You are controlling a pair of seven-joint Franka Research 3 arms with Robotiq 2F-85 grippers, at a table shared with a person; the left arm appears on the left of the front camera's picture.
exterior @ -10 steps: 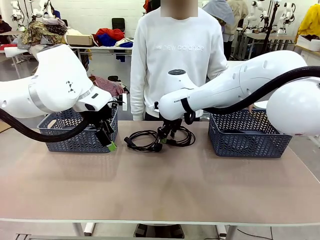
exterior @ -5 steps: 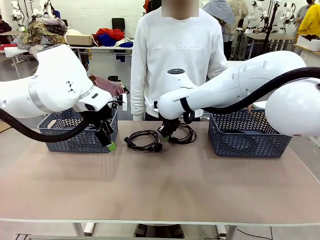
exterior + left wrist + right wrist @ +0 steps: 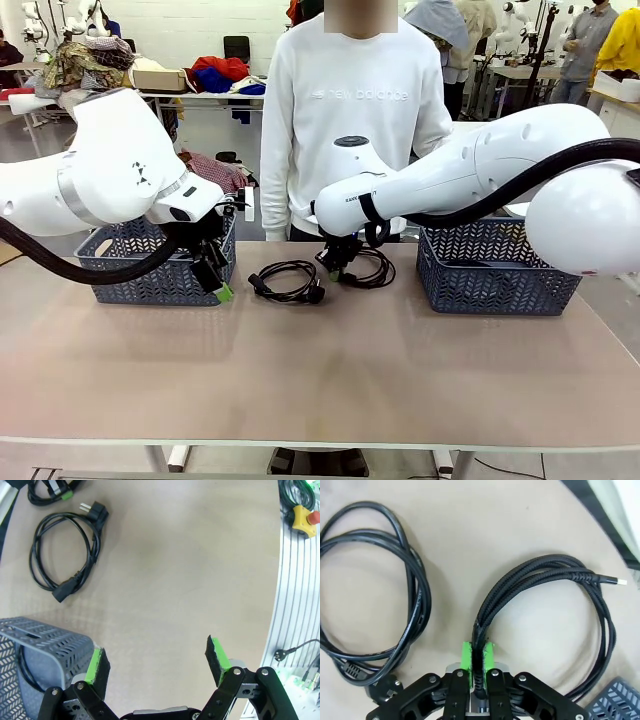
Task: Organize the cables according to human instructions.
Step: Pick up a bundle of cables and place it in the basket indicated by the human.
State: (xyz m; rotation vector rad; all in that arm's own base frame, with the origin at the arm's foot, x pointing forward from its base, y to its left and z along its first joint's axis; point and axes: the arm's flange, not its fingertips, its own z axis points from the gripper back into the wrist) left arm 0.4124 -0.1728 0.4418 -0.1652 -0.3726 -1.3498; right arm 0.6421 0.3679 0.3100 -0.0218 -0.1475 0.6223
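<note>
My right gripper (image 3: 476, 656) is closed tight on the braided cable (image 3: 545, 572); the green pads (image 3: 465, 653) pinch a bunched stretch of its strands, and the rest of the coil fans out over the table (image 3: 330, 370), with one light-tipped plug end at its outer edge. In the front view this grip sits at the far middle of the table, just in front of the person (image 3: 355, 120) in a white sweatshirt. Just left of it lies the smooth cord (image 3: 287, 281), a flat round coil resting on the table with its plug ends on its near side; my right wrist view shows bare table between the two coils.

My left gripper (image 3: 156, 657) stands wide open with nothing between its fingers; it hangs over the table at the near right corner of the left basket (image 3: 47, 632), well apart from the smooth cord. That grey perforated basket sits at the far left of the table; a bend of black cord (image 3: 22, 665) shows inside it, though I cannot tell how much more it holds. The right basket (image 3: 497, 280), of the same grey mesh, stands at the far right, partly behind my right arm; I cannot tell what is in it.
</note>
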